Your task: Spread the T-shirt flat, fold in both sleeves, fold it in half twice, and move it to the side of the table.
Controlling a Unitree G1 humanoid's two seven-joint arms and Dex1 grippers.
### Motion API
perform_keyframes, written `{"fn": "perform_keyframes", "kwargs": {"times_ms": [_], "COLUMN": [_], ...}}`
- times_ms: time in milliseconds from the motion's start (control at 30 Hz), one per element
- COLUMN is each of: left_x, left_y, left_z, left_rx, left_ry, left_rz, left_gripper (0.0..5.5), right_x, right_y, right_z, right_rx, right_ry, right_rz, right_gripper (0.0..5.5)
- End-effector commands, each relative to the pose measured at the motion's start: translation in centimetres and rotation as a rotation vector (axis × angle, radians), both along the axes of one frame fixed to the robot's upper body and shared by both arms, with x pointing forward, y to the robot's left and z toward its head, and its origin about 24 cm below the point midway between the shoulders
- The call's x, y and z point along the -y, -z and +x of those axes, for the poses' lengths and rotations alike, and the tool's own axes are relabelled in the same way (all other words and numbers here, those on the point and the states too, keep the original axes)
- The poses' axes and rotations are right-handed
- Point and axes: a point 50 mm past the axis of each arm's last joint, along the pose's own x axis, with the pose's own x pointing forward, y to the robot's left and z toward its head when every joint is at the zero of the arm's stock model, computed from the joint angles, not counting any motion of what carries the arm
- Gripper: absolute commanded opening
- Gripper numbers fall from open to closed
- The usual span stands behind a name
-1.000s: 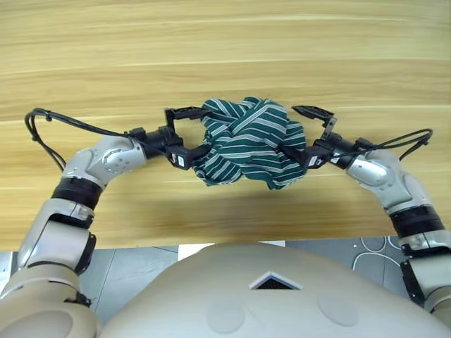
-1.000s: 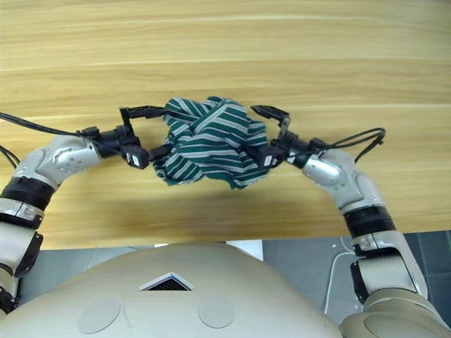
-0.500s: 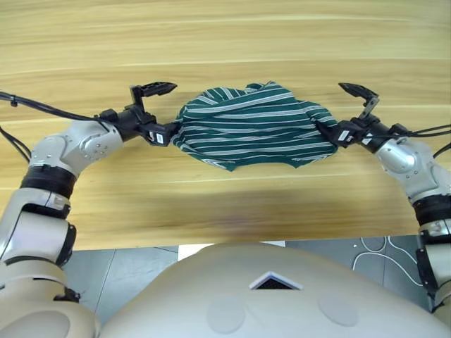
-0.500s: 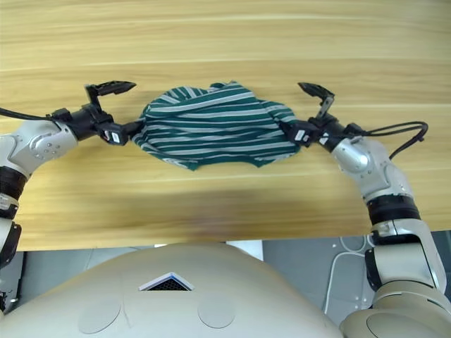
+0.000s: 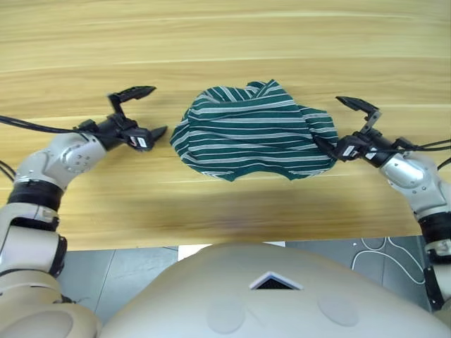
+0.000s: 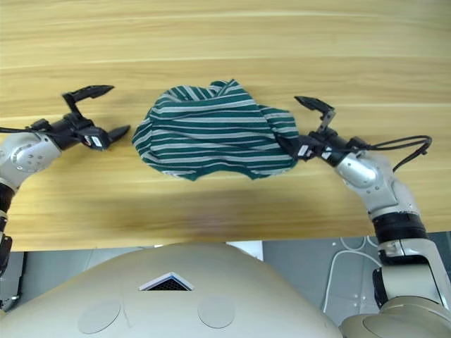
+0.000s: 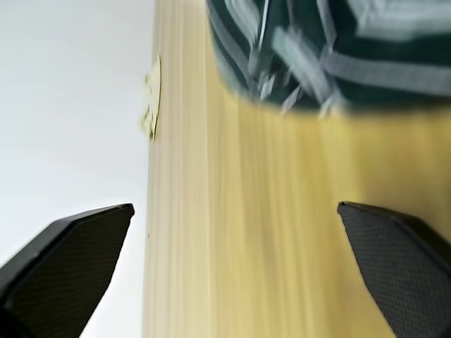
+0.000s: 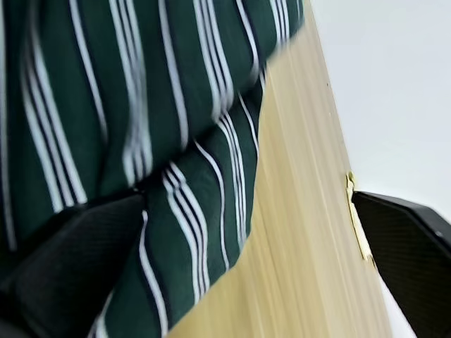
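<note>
Left end effector released, fingers spread, just beside the T-shirt and clear of it. Right end effector also spread wide, lower finger against the cloth's right edge. Striped green T-shirt lies bunched mid-way across the wooden surface.

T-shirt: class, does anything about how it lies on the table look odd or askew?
Yes. The T-shirt lies bunched in a rumpled oval, its edges curled under and no sleeve laid out. The right gripper is open, with one finger touching the cloth's edge; the left gripper is open and apart from it.
</note>
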Motion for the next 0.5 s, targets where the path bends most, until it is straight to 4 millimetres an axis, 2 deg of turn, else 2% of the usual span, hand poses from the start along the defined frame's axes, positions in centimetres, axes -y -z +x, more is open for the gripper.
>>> {"fn": "perform_keyframes", "kwargs": {"times_ms": [33, 167, 267, 367, 500], "left_x": [1.6, 2.2, 3.9, 4.9, 4.8], "left_y": [-2.5, -4.9, -4.9, -3.1, -1.8], "left_z": [-0.8, -0.6, -2.6, -4.9, -7.9], "left_rx": [0.060, 0.143, 0.046, -0.110, -0.278], "left_ry": [0.135, 0.165, 0.283, 0.365, 0.435], "left_rz": [-0.184, -0.320, -0.377, -0.289, -0.160], "left_gripper": [5.38, 5.38, 5.38, 5.38, 5.38], "right_x": [0.4, -0.4, -1.1, -2.3, -2.2], "right_y": [-1.7, -4.2, -5.4, -3.9, -3.1], "right_z": [0.0, -0.3, -1.2, -3.9, -6.6], "right_rx": [0.076, 0.194, 0.209, 0.084, -0.099], "right_ry": [0.006, -0.022, -0.073, -0.208, -0.265], "right_rz": [0.033, 0.145, 0.191, 0.098, -0.039], "right_gripper": [5.40, 5.40, 5.40, 5.40, 5.40]}}
